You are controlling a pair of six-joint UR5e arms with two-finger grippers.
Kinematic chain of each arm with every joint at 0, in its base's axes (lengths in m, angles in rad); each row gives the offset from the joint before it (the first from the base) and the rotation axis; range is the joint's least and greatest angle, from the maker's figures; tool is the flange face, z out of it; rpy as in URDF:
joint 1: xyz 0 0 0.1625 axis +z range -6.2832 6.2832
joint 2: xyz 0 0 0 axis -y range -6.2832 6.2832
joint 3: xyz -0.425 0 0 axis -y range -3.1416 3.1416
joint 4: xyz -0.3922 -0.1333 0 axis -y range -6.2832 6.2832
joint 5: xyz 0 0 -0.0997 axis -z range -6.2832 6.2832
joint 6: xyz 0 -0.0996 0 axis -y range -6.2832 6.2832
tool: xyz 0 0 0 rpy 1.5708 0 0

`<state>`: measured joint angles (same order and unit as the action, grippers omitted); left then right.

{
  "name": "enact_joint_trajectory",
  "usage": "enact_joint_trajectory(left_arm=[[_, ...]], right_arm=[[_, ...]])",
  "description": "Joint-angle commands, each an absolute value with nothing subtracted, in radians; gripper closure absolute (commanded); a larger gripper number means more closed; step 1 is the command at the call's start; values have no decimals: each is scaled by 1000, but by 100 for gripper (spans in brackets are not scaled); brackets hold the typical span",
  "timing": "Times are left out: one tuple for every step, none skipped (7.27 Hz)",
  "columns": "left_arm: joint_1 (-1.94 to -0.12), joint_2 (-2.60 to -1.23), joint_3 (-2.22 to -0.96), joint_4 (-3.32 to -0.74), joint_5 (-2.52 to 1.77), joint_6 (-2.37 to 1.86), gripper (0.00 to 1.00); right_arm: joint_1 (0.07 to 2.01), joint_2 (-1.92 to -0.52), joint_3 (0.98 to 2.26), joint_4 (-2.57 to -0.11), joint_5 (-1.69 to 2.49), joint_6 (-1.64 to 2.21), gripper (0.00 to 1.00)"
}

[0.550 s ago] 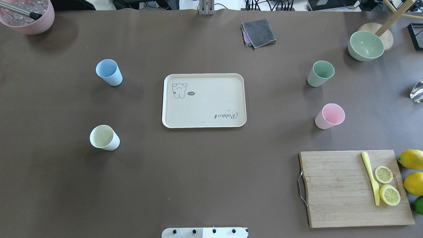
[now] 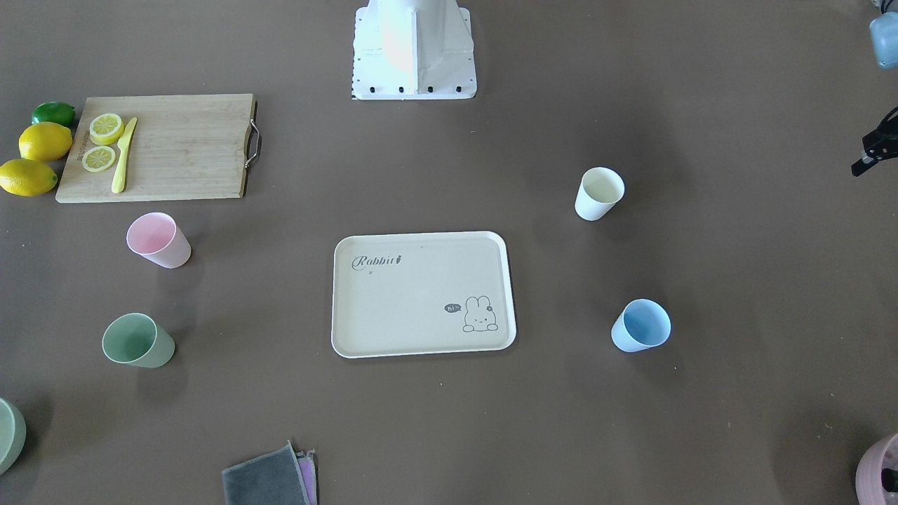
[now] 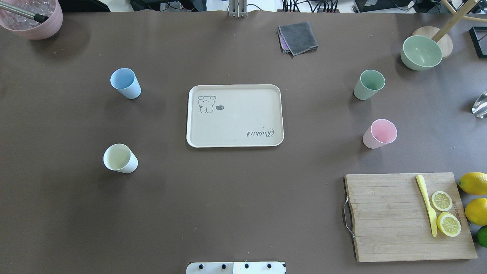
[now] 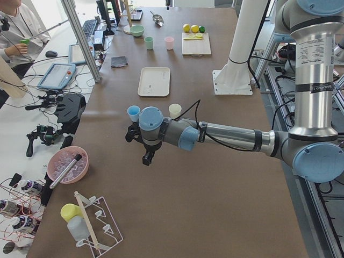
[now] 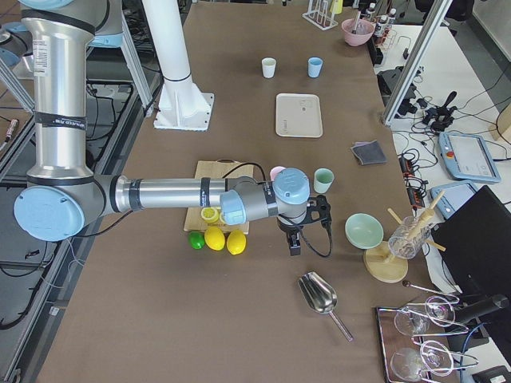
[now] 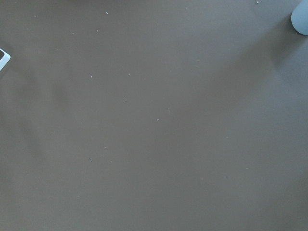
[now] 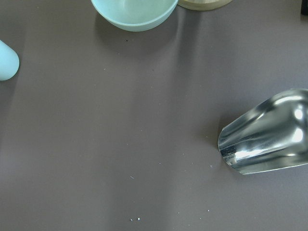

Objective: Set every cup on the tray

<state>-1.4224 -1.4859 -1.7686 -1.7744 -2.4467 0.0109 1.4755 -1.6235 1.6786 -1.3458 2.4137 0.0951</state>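
Note:
The cream tray [image 3: 236,125] lies flat at the table's middle with nothing on it; it also shows in the front view [image 2: 414,308]. All the cups stand upright on the table, apart from the tray. The blue cup [image 3: 124,83] and the cream cup [image 3: 119,158] stand on its left. The green cup [image 3: 369,84] and the pink cup [image 3: 379,133] stand on its right. My left gripper [image 4: 146,157] hovers beyond the blue cup at the table's left end. My right gripper [image 5: 293,243] hovers beyond the green cup at the right end. I cannot tell whether either is open or shut.
A wooden cutting board [image 3: 388,217] with lemon slices and a yellow knife lies front right, lemons beside it. A green bowl [image 3: 421,52] and a metal scoop [image 3: 480,104] are far right. A grey cloth [image 3: 298,37] lies at the back. A pink bowl [image 3: 32,19] is back left.

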Motion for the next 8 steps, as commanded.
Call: enact_joint_trajectory(left_arm=[[-1422,-1479,-1737,-1776,-2439,11,2],[-1428,-1477,-1753,-1776,-2448,11,2],[-1428,-1483,-1758,-1776,-2451,9,2],[-1428,-1491,-1759,-1779,-2450,20,2],[-1430,-1480,-1769,-1779,-2451,11,2],[-1431,-1476,-1787,-1781,-2451,12,2],[-1436,-1474,-1802,-1789,-2453,15,2],[-1437,-1474,-1812,-1825,-2451,11,2]], right_arm=[[1474,-1614,1690,-1342,2421,101,0],[1467,-1602,1690,-1344,2428,110,0],[1466,-1598,1689,-1339,2436,115,0],[1465,-1600,1692,-1339,2448,121,0],[1466,-1608,1689,-1336,2450,133,0],[1465,-1612,1687,-1335,2445,138,0],[1465,-1612,1687,-1333,2445,138,0],[1465,-1612,1690,-1332,2447,138,0]])
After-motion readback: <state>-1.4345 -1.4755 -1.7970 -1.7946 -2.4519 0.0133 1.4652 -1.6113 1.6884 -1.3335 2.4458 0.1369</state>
